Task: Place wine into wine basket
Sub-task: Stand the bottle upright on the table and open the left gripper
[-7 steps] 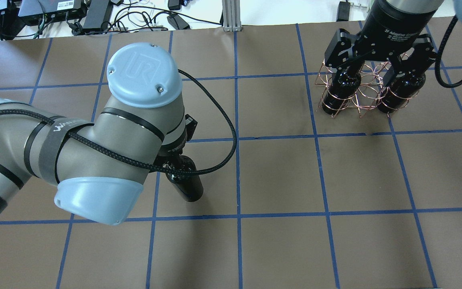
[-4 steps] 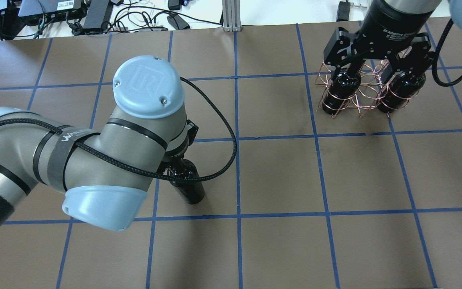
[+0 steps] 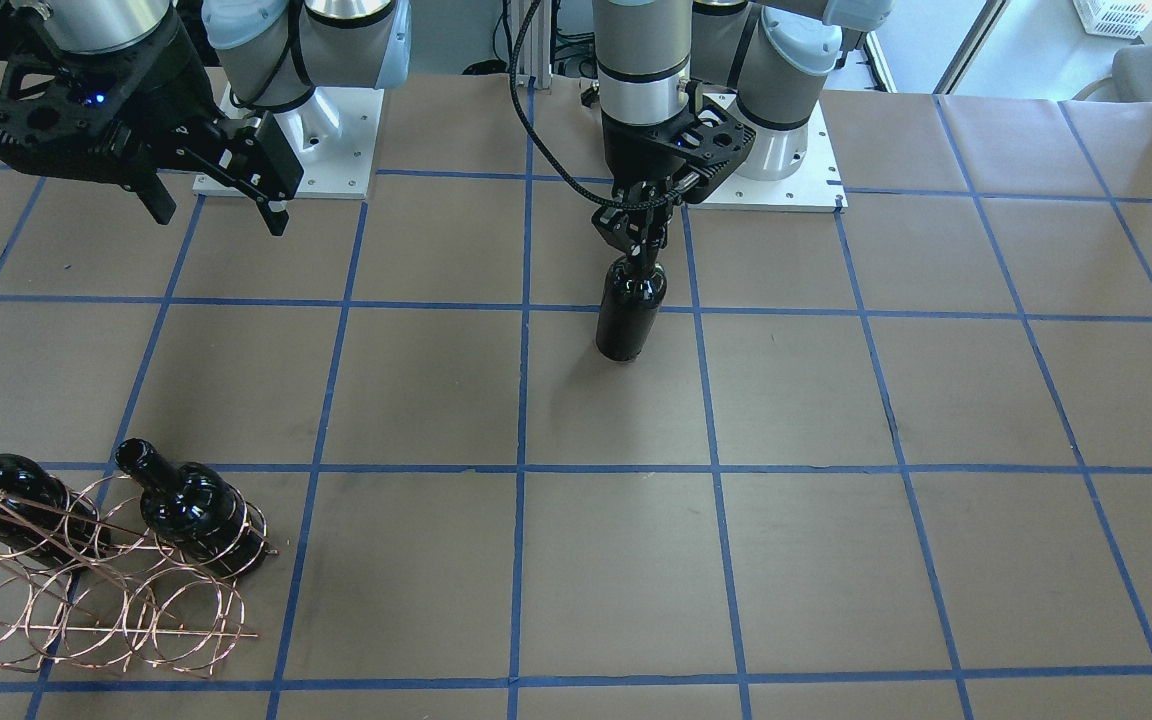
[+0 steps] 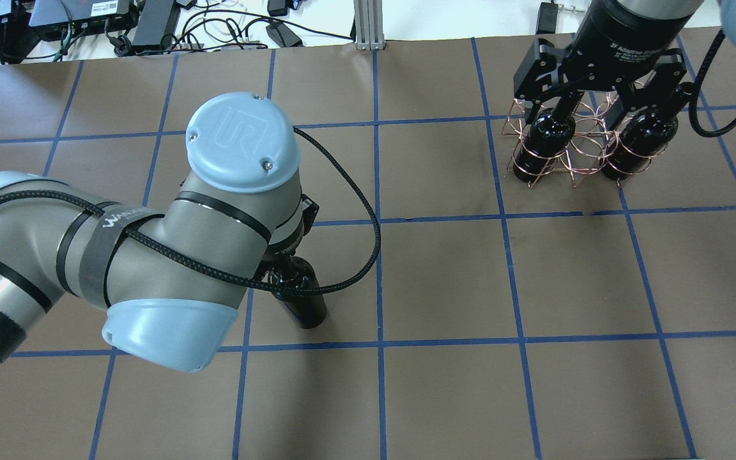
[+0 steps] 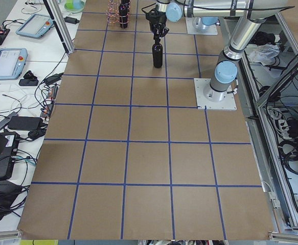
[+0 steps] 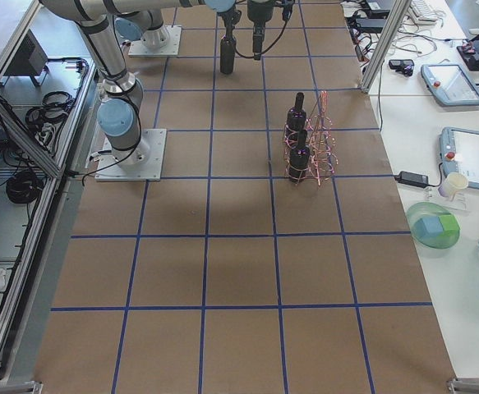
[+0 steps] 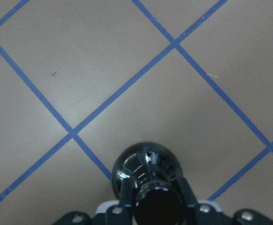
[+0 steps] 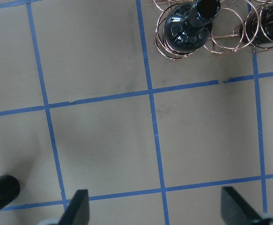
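My left gripper is shut on the neck of a near-black wine bottle and holds it upright, low over the table's middle. The bottle also shows under the left wrist in the overhead view and in the left wrist view, with a finger on each side of the neck. The copper wire basket stands at the far right and holds two more bottles. My right gripper is open and empty beside the basket, and also shows in the front view.
The table is brown paper with a blue tape grid. Cables and power units lie beyond the far edge. Both arm bases stand on white plates at the robot's side. The basket's front rings hold nothing.
My left arm has barely moved with the bottle in its grip. My right gripper has drawn slightly up and back beside the basket, still open.
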### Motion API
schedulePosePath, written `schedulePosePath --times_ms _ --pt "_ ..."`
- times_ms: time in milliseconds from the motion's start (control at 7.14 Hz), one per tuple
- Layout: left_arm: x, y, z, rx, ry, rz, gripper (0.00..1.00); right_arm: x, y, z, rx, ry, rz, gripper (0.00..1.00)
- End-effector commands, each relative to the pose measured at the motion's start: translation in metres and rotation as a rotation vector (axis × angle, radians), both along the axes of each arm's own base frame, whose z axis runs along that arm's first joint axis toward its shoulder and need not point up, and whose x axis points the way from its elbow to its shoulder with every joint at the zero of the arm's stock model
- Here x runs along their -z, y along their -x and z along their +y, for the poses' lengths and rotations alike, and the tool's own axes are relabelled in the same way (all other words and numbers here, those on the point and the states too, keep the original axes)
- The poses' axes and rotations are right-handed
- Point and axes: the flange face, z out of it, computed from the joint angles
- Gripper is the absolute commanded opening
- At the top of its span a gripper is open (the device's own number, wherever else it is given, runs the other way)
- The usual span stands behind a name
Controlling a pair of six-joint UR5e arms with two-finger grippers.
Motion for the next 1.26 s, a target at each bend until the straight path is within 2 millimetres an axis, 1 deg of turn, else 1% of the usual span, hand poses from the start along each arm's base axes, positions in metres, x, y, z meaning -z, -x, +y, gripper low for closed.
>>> schedulePosePath --times_ms 0,140,280,420,560,700,841,981,1121 --pt "0.000 0.000 0.000 -0.001 -0.002 -0.001 0.51 0.001 0.000 0.001 0.002 -0.007 -0.003 1.00" --pt "0.000 0.000 0.000 -0.001 -0.002 -0.001 0.57 0.001 0.000 0.000 0.000 -0.008 -0.001 1.00" --pt "-0.005 0.001 -0.001 0.009 0.008 0.002 0.63 0.003 0.002 -0.001 0.002 -0.013 0.008 1.00" --pt "-0.015 -0.002 -0.007 0.020 0.025 0.007 0.70 0.003 0.002 -0.001 0.002 -0.013 0.010 1.00" --pt "-0.038 -0.008 -0.018 0.135 0.004 -0.011 0.76 0.002 0.003 0.000 0.000 -0.011 0.013 1.00" --pt "-0.066 -0.038 -0.037 0.236 -0.085 -0.024 0.76 0.001 0.000 -0.001 -0.002 -0.001 -0.004 1.00" --pt "-0.097 -0.071 -0.057 0.313 -0.108 0.020 0.80 0.006 0.002 -0.004 -0.003 -0.014 0.019 1.00" --pt "-0.119 -0.107 -0.072 0.448 -0.151 0.057 0.81 0.006 0.003 -0.005 0.000 -0.011 0.020 1.00" --pt "-0.143 -0.154 -0.088 0.574 -0.134 0.047 0.85 0.008 0.004 -0.004 0.002 -0.024 0.033 1.00"
